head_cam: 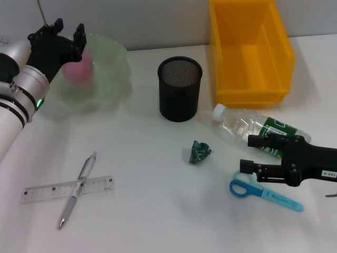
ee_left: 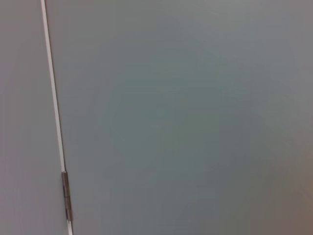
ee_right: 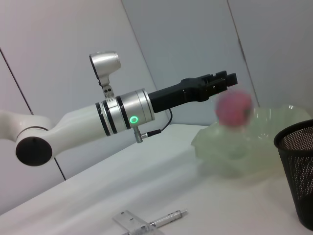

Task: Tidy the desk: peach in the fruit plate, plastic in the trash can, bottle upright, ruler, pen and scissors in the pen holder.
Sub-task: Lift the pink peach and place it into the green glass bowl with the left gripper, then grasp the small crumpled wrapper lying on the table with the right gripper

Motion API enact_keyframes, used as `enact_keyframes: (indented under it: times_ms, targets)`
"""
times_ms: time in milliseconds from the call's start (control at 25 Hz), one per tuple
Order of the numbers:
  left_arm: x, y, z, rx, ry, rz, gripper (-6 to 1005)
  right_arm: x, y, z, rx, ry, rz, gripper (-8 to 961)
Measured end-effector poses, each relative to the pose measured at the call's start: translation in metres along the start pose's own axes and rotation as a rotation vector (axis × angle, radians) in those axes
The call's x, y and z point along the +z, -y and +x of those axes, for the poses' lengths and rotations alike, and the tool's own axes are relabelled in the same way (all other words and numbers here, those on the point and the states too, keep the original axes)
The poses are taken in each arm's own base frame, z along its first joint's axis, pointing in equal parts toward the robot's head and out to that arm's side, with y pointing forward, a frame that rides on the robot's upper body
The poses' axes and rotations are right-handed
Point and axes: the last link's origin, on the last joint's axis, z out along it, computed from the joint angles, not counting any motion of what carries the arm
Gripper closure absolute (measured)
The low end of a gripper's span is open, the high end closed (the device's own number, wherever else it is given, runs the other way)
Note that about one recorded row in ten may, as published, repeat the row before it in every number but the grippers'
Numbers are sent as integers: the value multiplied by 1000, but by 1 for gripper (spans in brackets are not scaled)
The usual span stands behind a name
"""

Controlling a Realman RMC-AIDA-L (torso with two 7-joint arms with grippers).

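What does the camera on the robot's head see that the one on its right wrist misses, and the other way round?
Only the head view shows the yellow bin, the lying bottle, the crumpled plastic, the scissors and the right gripper, open beside the bottle. Only the right wrist view shows the left arm side-on. Both show the left gripper open over the fruit plate, the peach, pen holder, ruler and pen.

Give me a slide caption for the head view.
Left gripper open above peach falling into fruit plate; right gripper open by scissors.
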Motion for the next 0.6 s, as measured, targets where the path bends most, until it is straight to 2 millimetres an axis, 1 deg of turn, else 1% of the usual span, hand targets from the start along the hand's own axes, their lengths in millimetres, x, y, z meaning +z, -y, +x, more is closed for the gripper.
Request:
enact_keyframes:
  times_ms: [80,200,320,440,520,600]
  targets:
    - [0,0,-1,8,2,-5,545,0,0,0,0,0,1,133]
    - [-5,-3,-4,18,5,-28,489,-1,0,0,1,6,6,133]
    - [-15,-9,-8,26,-14,-74,433,-2,2,-3,-5,21,13,134]
    - [-35,-17,-14,10,-40,-163,377,-5,3,-8,-15,23,12,134]
    - [-52,-18,-20,-17,-56,-225,340,-9,5,-15,-21,10,19,134]
    - [-72,-18,-24,-31,-81,-309,238,-12,8,-23,-14,-2,25,134]
